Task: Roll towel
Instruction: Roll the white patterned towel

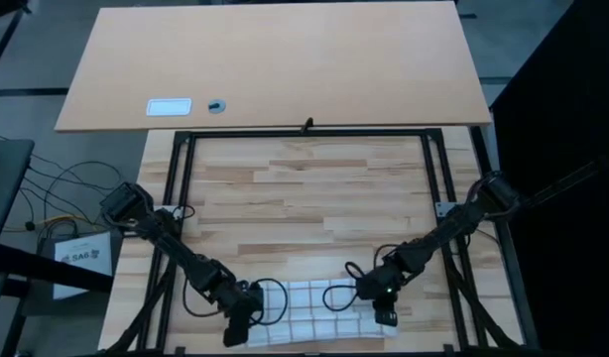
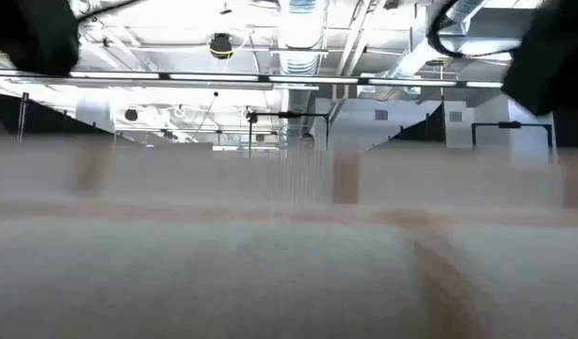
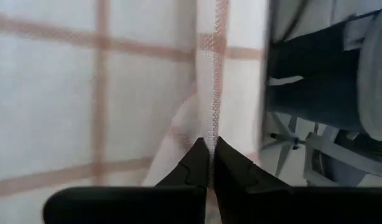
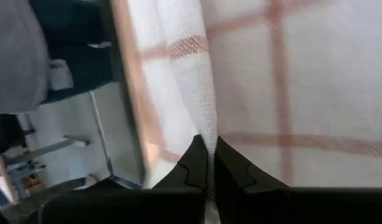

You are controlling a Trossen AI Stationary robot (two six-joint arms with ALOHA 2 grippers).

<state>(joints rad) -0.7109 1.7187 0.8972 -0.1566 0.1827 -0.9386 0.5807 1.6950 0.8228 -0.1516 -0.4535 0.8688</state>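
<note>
The towel (image 1: 314,313), white with thin brown-orange check lines, lies at the table's near edge, between my two grippers. My left gripper (image 1: 241,325) is at its left end and is shut on it; the towel fills most of the left wrist view (image 3: 85,93). My right gripper (image 1: 387,315) is at its right end and is shut on it; the towel also fills most of the right wrist view (image 4: 315,81). In the low view the towel (image 2: 289,273) is a blurred pale mass filling the lower half. My left gripper pinches a thin raised fold or edge of the towel (image 3: 211,134) between its two fingertips, at the towel's left end near the table's near edge. The cloth runs straight away from the fingertips. My right gripper pinches a thin raised fold or edge of the towel (image 4: 206,124) between its two fingertips, at the towel's right end near the table's near edge. The cloth runs straight away from the fingertips.
A black metal frame (image 1: 304,133) borders the wooden work area. Beyond it a lighter board (image 1: 285,59) carries a small white card (image 1: 169,106) and a small round object (image 1: 217,105). The table's near edge lies right beside the towel.
</note>
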